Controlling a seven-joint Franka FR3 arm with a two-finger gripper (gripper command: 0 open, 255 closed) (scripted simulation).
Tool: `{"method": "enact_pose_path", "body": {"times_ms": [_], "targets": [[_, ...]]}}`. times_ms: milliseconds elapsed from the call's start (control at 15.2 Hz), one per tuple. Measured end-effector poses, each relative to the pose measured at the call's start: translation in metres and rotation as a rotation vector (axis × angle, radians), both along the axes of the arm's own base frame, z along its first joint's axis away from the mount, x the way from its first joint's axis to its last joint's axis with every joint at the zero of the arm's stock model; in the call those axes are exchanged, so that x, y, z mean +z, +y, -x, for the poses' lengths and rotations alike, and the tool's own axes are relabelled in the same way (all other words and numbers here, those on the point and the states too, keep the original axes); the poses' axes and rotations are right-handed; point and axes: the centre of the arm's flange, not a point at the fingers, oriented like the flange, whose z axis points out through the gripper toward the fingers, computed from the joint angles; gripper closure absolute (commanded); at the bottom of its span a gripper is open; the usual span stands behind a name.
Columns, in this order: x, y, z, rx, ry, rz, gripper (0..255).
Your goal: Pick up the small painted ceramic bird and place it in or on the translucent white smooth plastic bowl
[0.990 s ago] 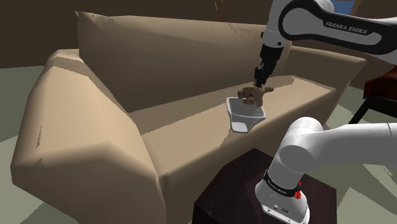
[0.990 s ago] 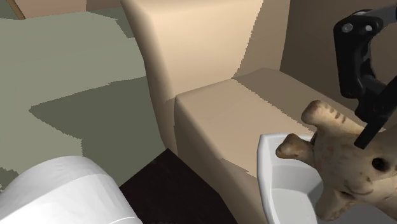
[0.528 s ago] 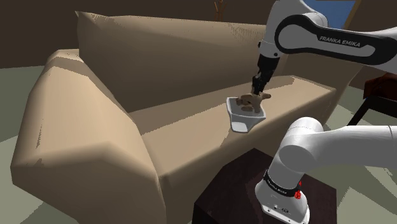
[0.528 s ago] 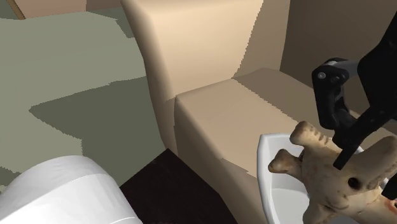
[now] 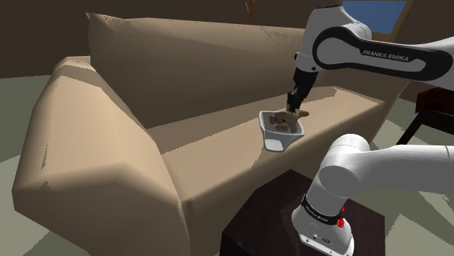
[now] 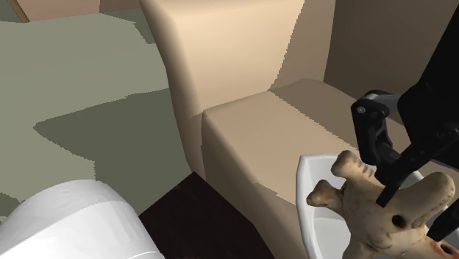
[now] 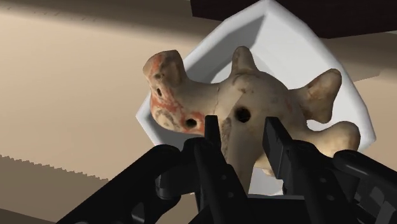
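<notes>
The bird (image 5: 285,118) is a pale tan figure with orange-red marks on its head and stubby wings and tail. My gripper (image 5: 293,108) is shut on its body from above. It hangs low over the white bowl (image 5: 279,135), which rests on the sofa seat. In the wrist view both black fingers (image 7: 213,132) clasp the bird (image 7: 254,102) at its middle, with the bowl (image 7: 280,38) right beneath it. The second exterior view shows the bird (image 6: 375,213) sitting down inside the bowl's rim (image 6: 307,180), the gripper (image 6: 393,184) around it. Contact with the bowl's floor is hidden.
The bowl sits on a tan sofa (image 5: 204,145) with a tall backrest (image 5: 196,65) and a thick armrest (image 5: 80,160). My dark stand (image 5: 284,211) is in front of the seat edge. A dark piece of furniture (image 5: 436,109) stands at the shoulder view's right.
The gripper has come down with the bird, from above the bowl's far rim to inside the bowl. The fingers stay shut on it.
</notes>
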Motion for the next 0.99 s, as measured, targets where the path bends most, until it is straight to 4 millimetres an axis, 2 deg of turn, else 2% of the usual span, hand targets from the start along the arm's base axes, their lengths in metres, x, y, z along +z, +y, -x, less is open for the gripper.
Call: {"method": "enact_pose_path", "body": {"times_ms": [66, 132, 528, 660, 792, 990], "targets": [[0.0, 0.0, 0.0, 0.0, 0.0, 0.0, 255], [0.0, 0.0, 0.0, 0.0, 0.0, 0.0, 0], [-0.002, 0.001, 0.0, 0.001, 0.005, -0.003, 0], [0.012, 0.003, -0.001, 0.001, 0.005, -0.003, 0], [0.034, 0.004, 0.002, 0.001, 0.004, -0.002, 0], [0.046, 0.008, 0.001, 0.001, 0.005, -0.003, 0]]}}
